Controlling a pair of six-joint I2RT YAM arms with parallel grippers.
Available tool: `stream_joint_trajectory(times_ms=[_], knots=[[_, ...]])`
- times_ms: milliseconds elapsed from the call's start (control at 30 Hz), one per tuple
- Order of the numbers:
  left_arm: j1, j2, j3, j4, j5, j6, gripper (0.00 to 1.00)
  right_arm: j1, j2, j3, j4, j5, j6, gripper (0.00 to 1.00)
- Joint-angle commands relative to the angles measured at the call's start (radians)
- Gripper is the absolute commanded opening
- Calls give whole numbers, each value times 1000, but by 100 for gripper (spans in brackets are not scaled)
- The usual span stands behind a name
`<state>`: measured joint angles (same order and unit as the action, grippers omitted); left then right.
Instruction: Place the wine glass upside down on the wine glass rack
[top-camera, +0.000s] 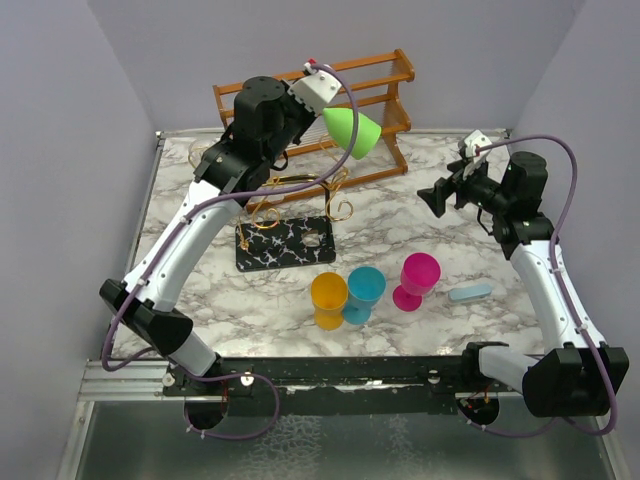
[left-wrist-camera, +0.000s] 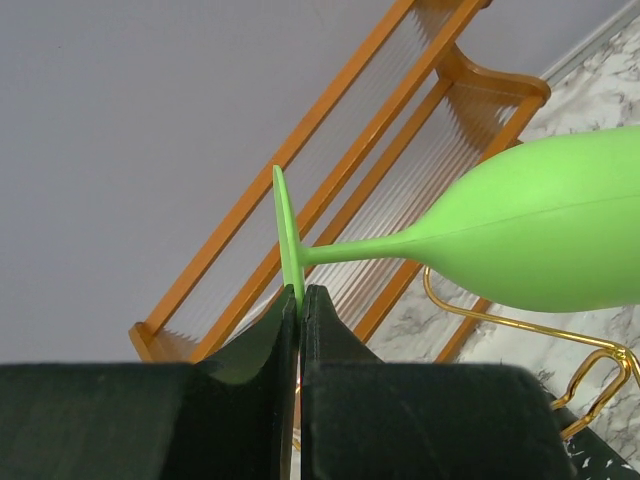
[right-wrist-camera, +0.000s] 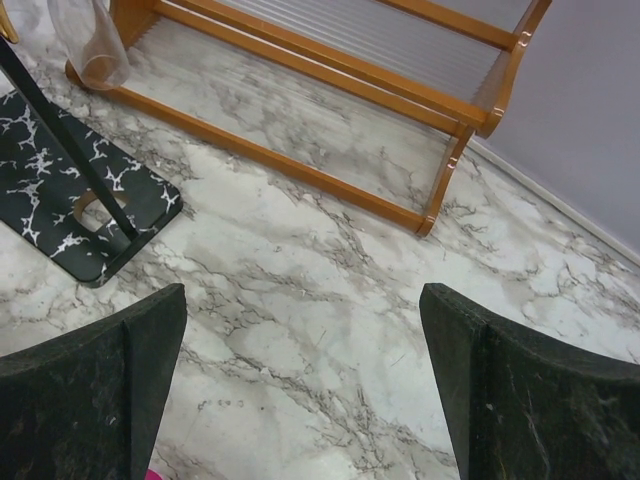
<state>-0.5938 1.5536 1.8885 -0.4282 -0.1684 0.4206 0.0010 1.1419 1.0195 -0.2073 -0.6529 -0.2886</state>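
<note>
While left pincer (left-wrist-camera: 300, 297) clamps green wine glass (left-wrist-camera: 540, 240) by foot, sideways in air above gold rack (top-camera: 300, 188), turn bowl down, slide stem between wire arms slowly, then release. Right pincer (top-camera: 438, 196) spread wide, empty, over counter (top-camera: 400, 232).

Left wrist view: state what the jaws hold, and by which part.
The left gripper pinches the green wine glass by the edge of its flat foot, jaws shut on it.
</note>
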Motion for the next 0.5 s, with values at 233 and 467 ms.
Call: stream_joint_trajectory(times_ms=[233, 467], knots=[[-81, 66, 5, 21, -45, 115, 0, -2, -19, -17, 69, 6, 29, 99], [-106, 98, -17, 8, -62, 152, 0, -4, -24, -24, 75, 10, 28, 99]])
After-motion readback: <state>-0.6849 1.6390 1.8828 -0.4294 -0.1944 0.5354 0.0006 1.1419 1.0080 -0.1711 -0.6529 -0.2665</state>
